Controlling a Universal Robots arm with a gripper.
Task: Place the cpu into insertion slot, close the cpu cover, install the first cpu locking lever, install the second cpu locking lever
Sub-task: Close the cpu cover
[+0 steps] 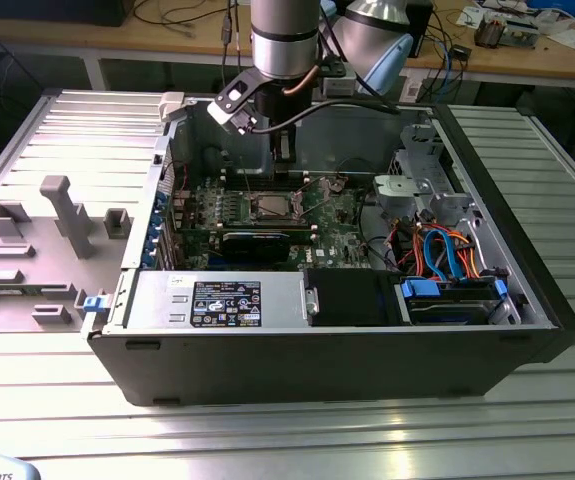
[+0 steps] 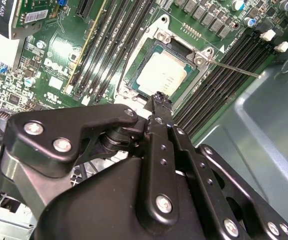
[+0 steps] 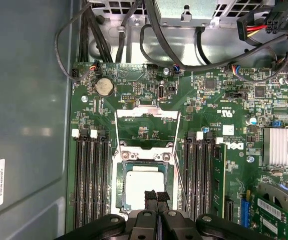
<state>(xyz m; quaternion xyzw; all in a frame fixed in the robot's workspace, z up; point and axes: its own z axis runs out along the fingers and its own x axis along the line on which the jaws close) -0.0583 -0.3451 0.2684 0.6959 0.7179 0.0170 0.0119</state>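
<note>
The cpu (image 3: pixel 141 186) lies seated in the insertion slot (image 3: pixel 117 190); the cpu cover (image 3: pixel 146 113) stands flipped open beside it. The end effector (image 3: pixel 157 196) hovers at the chip's edge, fingers pressed together, holding nothing. Closing the cover probably wants an even, gentle push. One cpu, one cover, two memory-slot banks (image 3: pixel 93 180)

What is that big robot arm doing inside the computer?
The robot arm is reaching down into an open computer case. In the first wrist view its pincer, fingertips pressed together, hangs just over one edge of the cpu. The cpu already sits in the insertion slot on the green motherboard. The cpu cover is flipped open, not yet closed over the chip.
</note>
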